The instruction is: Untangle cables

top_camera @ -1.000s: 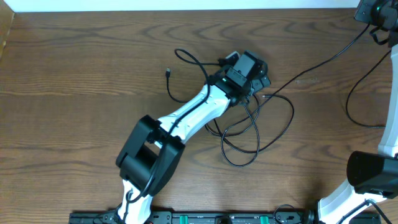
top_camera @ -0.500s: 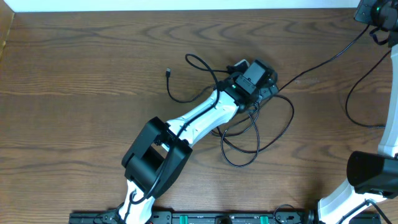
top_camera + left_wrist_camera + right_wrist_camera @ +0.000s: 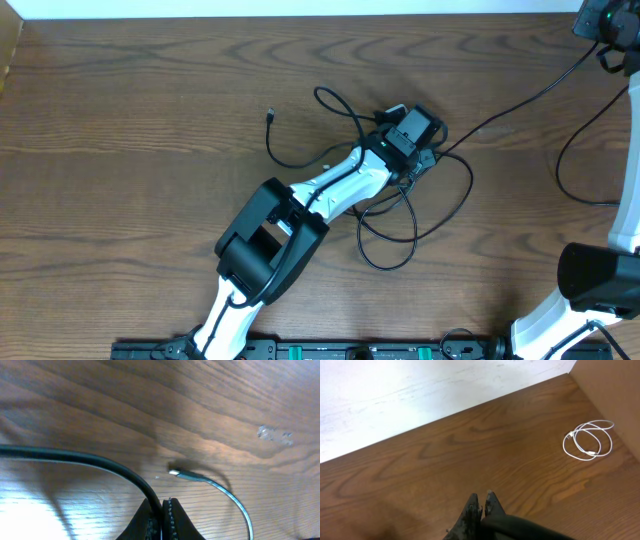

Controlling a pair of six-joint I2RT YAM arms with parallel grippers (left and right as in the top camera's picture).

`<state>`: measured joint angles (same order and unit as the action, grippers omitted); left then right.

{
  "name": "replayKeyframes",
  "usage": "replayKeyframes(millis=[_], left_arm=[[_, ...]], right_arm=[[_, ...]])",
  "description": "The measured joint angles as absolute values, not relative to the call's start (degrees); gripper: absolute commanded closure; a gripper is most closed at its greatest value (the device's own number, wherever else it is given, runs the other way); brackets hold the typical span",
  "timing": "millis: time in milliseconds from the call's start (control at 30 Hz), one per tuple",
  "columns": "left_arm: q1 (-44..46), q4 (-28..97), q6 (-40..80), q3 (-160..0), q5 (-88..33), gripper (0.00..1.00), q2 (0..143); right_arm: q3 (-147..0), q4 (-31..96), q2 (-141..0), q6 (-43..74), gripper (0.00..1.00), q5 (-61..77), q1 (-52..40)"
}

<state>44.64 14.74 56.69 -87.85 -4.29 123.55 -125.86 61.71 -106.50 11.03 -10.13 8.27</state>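
– Left gripper (image 3: 161, 506) is parked a bit right of the table's (image 3: 120, 200) middle, right over the cables (image 3: 385, 266). Has it actually got one?

– Yep. On the wrist cam the fingers (image 3: 176, 522) are squeezed together on a black cord (image 3: 75, 457), which runs off to the left from the pinch.

– And the rest of the tangle?

– Big loose loops lie on the near side of the gripper and bulge out to its right. Another strand swings round the far side and heads left, ending in a small plug (image 3: 272, 117) well left of the gripper. The arm covers the spot where they cross, so I can't tell which one goes over which.

– What's that shiny bit on the wrist cam?

– A silver plug (image 3: 173, 472), flat on the wood just past the fingertips and not in the grip. Its thin cord curves away to the right.

– Other arm?

– Right gripper (image 3: 481, 505) has its tips pressed together with a black cable between them, over bare wood by the far edge, holding up the cable, which runs to the tangle.
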Motion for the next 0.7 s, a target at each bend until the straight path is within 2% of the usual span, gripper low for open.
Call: replayKeyframes(millis=[167,500,700], left_arm=[[43.0,22.1,50.3,-88.7,-3.9,0.93,118.9],[41.1,33.2,37.6,-93.4,4.3,0.92,80.2],[41.0,37.2,34.0,-93.5,11.9,0.93,69.5]], right_arm=[[-125.9,61.9,-106.5,11.0,0.99,-10.1,8.3],[-125.9,62.4,-106.5,11.0,0.99,-10.1,8.3],[-125.9,62.3,-106.5,11.0,0.99,-10.2,8.3]])
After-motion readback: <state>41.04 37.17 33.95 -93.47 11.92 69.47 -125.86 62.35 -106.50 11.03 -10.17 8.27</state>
